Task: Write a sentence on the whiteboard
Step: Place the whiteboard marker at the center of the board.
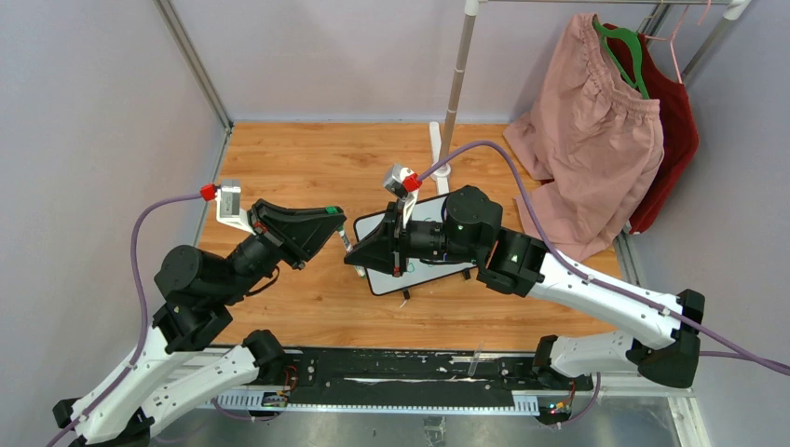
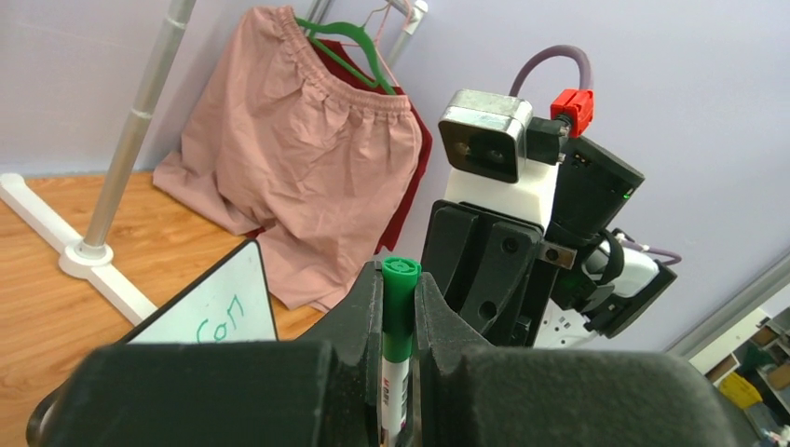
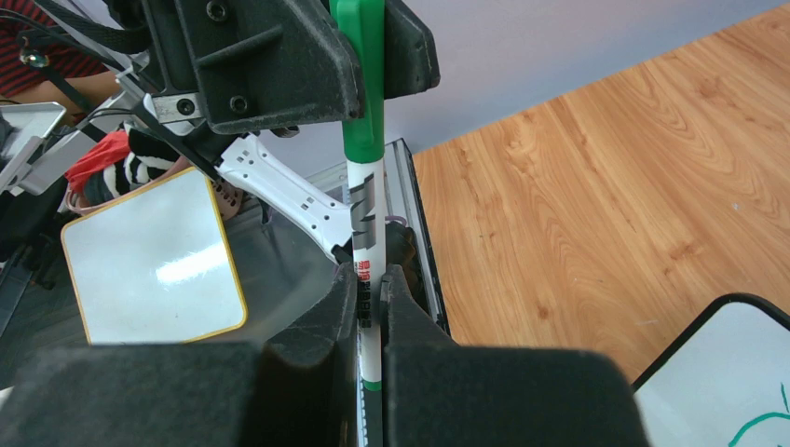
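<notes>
One green marker (image 3: 365,200) is held at both ends, centre frame in the overhead view: the left gripper (image 2: 399,300) is closed on its cap (image 2: 401,268), the right gripper (image 3: 371,291) closed on its barrel. The whiteboard (image 1: 419,272) sits beneath them, partly hidden, one corner bearing green writing (image 2: 220,328). Bare wooden table (image 1: 307,158) spans the upper left; hanging clothes (image 1: 596,140) crowd the upper right.

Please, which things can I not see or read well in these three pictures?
1. The sentence: left wrist view shows one green word, seemingly "can"; the left pincer hides the rest.
2. The whiteboard: top view, the right arm covers most of it; no writing legible.
3. Print on the marker: right wrist view, too small, partly between the fingers of the right pincer.
</notes>
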Action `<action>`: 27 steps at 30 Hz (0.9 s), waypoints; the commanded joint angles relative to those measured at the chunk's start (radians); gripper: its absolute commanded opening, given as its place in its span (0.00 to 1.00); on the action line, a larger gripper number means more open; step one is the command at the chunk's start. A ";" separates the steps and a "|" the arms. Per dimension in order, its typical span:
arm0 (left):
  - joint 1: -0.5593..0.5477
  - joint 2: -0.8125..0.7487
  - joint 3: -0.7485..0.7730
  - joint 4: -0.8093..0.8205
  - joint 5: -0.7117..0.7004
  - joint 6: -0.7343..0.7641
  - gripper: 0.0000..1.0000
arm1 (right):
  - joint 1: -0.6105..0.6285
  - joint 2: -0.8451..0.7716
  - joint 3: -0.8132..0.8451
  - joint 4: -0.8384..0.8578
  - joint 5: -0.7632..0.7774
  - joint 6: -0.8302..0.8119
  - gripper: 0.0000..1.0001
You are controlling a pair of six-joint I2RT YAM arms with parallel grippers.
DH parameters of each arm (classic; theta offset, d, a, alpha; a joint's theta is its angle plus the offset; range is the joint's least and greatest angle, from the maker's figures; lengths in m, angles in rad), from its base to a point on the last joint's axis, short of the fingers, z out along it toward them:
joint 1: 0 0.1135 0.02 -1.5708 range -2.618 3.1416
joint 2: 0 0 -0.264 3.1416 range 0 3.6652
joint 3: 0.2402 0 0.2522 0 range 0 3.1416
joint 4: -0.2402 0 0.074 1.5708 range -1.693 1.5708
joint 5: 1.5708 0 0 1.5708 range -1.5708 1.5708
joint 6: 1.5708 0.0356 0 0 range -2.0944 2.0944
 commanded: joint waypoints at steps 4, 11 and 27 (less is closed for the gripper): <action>-0.018 -0.020 -0.070 -0.115 0.131 -0.045 0.00 | -0.010 0.026 0.043 0.147 0.116 -0.002 0.00; -0.018 -0.090 -0.056 -0.128 -0.009 -0.017 0.34 | -0.010 0.006 0.020 0.091 0.013 -0.022 0.00; -0.018 -0.231 0.007 -0.355 -0.443 0.135 1.00 | -0.006 -0.277 -0.209 -0.329 0.414 -0.088 0.00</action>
